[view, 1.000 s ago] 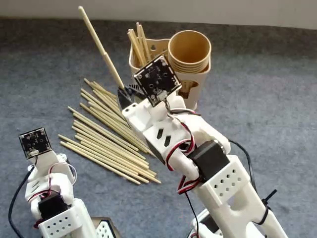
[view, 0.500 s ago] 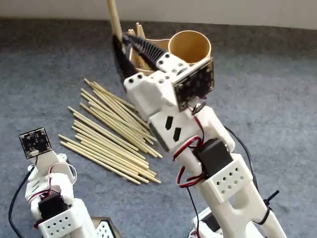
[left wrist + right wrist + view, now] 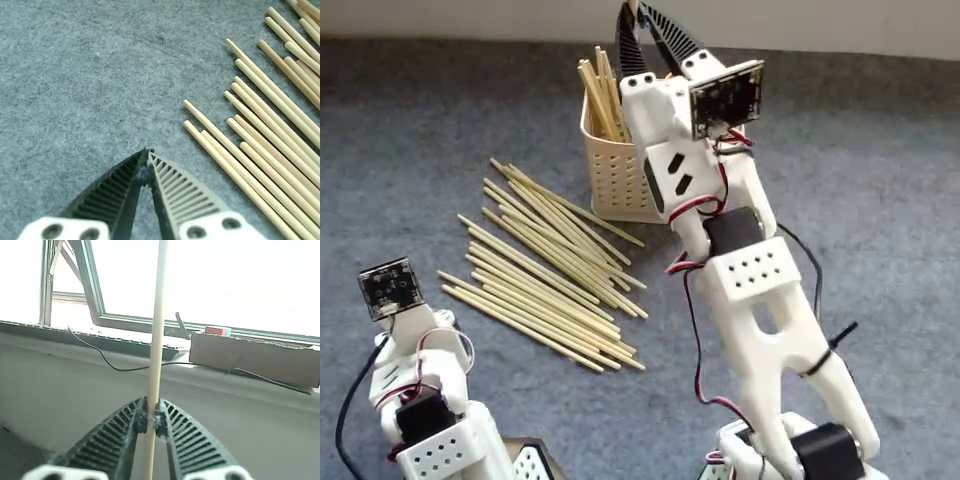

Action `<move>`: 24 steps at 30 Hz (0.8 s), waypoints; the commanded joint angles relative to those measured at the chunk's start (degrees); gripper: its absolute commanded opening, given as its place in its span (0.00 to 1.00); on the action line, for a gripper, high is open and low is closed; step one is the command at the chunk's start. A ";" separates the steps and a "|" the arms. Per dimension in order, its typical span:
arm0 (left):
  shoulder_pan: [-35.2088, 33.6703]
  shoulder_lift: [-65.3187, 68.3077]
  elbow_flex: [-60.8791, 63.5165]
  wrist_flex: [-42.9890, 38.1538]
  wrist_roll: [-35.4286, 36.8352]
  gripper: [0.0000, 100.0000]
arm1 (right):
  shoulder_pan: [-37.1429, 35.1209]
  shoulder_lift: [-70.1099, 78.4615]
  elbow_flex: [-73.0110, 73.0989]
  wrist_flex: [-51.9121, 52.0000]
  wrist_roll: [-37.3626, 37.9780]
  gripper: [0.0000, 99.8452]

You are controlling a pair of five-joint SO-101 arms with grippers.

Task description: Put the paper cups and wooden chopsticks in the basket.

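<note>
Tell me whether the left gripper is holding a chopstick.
No, the left gripper is shut on nothing, beside the loose chopsticks.

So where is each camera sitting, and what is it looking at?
High view: fixed up high, looking down on the grey mat, the basket, the loose chopsticks, the left arm and the right arm.
Left wrist view: on the left arm, facing down at the mat and chopstick ends; the shut left tool shows.
Right wrist view: on the raised right arm, facing out towards a window; the right tool grips one chopstick.
Shared: high and left wrist views both show the loose chopsticks.
</note>
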 commanded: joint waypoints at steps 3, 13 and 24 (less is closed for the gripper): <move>-0.48 -0.75 1.19 -0.97 -0.53 0.01 | 1.63 2.59 -0.57 -4.62 -0.26 0.01; -0.48 -0.75 1.19 -0.97 -0.53 0.01 | 1.63 -0.04 2.95 -4.26 -0.18 0.01; -0.48 -0.75 1.19 -0.97 -0.53 0.01 | 1.80 -0.75 3.47 -4.18 -0.18 0.01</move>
